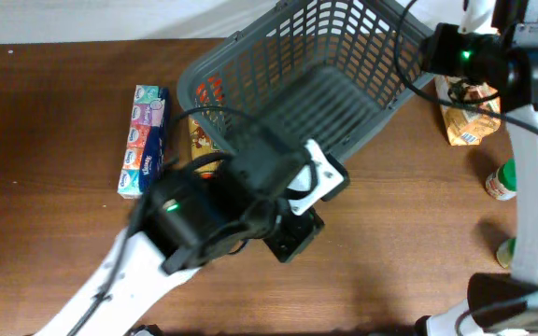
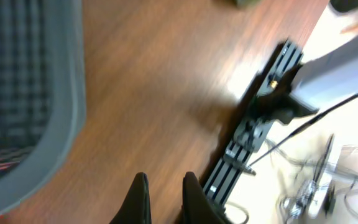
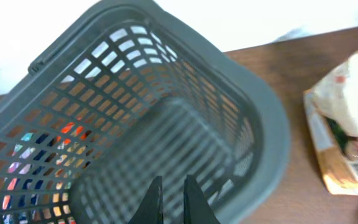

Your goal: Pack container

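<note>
The container (image 1: 344, 56), a large dark grey slatted basket, stands at the back middle of the table. No item shows inside it. My right gripper (image 1: 430, 51) hovers at its right rim. In the right wrist view its fingers (image 3: 171, 196) are nearly together and empty above the basket's inside (image 3: 166, 124). My left gripper (image 1: 330, 187) is over the bare table in front of the basket. In the left wrist view its fingers (image 2: 163, 193) are close together with nothing between them, and the basket's rim (image 2: 61, 124) is at the left.
A tissue pack (image 1: 144, 140) and an orange snack packet (image 1: 204, 140) lie left of the basket. A snack bag (image 1: 470, 112) (image 3: 347, 137) lies to its right. A green-capped bottle (image 1: 501, 179) stands further right. A metal rail (image 2: 253, 137) runs along the table edge.
</note>
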Controlling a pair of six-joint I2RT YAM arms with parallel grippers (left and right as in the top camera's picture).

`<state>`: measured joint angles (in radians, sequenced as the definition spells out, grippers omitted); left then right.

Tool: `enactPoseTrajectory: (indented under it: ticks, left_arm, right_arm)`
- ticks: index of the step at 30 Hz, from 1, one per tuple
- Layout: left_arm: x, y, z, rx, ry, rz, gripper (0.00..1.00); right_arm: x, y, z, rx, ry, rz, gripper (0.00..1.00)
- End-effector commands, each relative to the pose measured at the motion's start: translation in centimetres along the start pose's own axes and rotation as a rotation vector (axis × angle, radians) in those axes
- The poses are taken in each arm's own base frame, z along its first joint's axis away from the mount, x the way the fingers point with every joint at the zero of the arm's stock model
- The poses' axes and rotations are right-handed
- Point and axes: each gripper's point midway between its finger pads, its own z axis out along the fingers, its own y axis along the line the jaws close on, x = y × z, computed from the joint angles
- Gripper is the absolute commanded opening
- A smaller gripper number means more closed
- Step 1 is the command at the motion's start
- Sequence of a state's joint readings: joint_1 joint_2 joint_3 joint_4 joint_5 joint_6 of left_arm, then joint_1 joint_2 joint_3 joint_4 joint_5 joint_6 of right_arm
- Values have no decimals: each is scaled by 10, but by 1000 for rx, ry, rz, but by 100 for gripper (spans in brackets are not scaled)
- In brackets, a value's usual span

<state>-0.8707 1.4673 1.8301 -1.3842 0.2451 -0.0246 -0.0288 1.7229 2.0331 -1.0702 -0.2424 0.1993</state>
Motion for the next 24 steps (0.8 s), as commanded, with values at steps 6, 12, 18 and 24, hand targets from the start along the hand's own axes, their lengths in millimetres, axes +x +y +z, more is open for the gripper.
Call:
enactPoseTrajectory:
  ticks: [6, 12, 18, 24]
  left_arm:
    - [-2, 24, 46, -84, 122, 25, 2]
    - [1, 45, 64, -178, 184, 51, 2]
    - [2, 66, 67, -289, 209, 56, 2]
    - [2, 89, 60, -377, 209, 35, 2]
  right_arm:
    - [19, 1, 33, -34, 115, 19, 4]
    - [37, -7, 50, -17, 198, 40, 4]
    - [53, -13, 51, 11, 263, 51, 4]
    - [72, -16, 45, 27, 346, 73, 4]
